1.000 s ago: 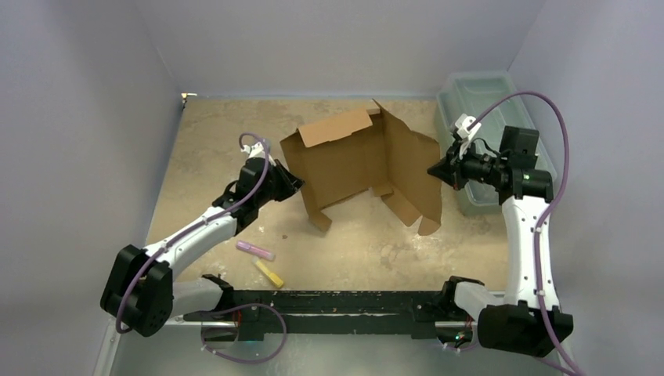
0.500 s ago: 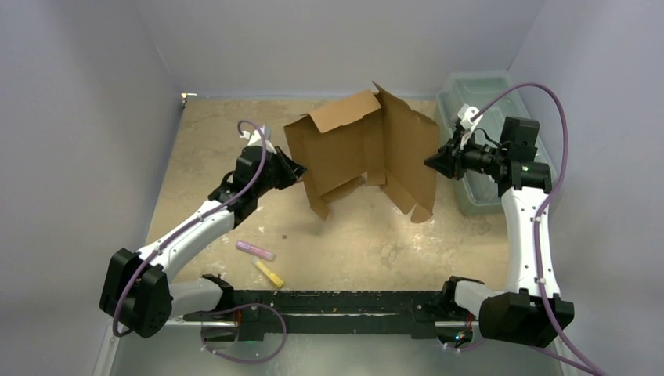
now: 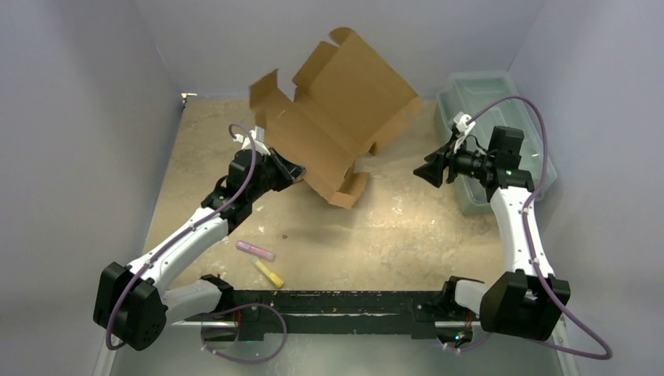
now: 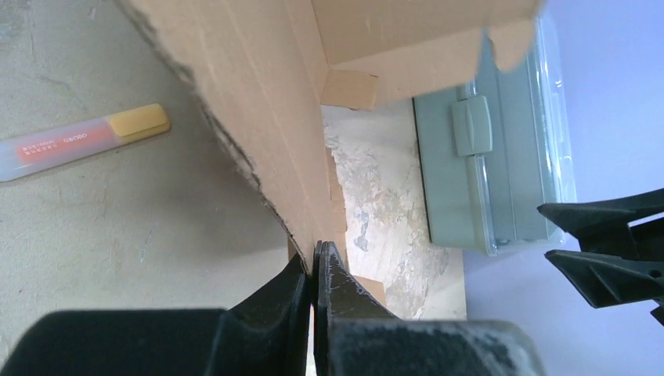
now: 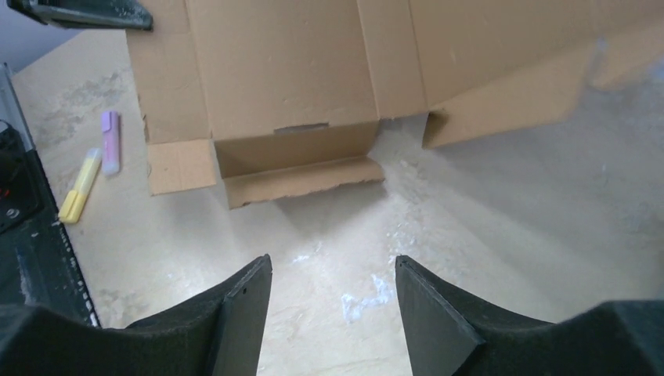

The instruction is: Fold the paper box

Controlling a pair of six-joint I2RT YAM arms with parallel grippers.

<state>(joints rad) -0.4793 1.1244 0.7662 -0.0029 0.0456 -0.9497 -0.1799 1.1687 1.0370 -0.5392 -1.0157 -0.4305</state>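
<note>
The paper box (image 3: pixel 337 110) is held up tilted over the far middle of the table (image 3: pixel 376 243), at about 12 o'clock in the top view, and its flaps are spread open. The left claw (image 4: pixel 315 262) is pressed together on a thin cardboard edge at the 7 o'clock side of the box. In the left wrist view this edge is seen going down between the two closed fingers. The right claw (image 5: pixel 333 270) is spread apart and nothing is held in it. It is pointed at the box from about 4 o'clock and is not in contact with the cardboard. Whether the lowest flap touches the table cannot be told. A pale-green bin (image 3: pixel 481 94) is seen at 2 o'clock, behind the right claw. A purple marker (image 3: pixel 255 251) and a yellow marker (image 3: pixel 268 273) are laid close together at 7 o'clock, well apart from the box.
</note>
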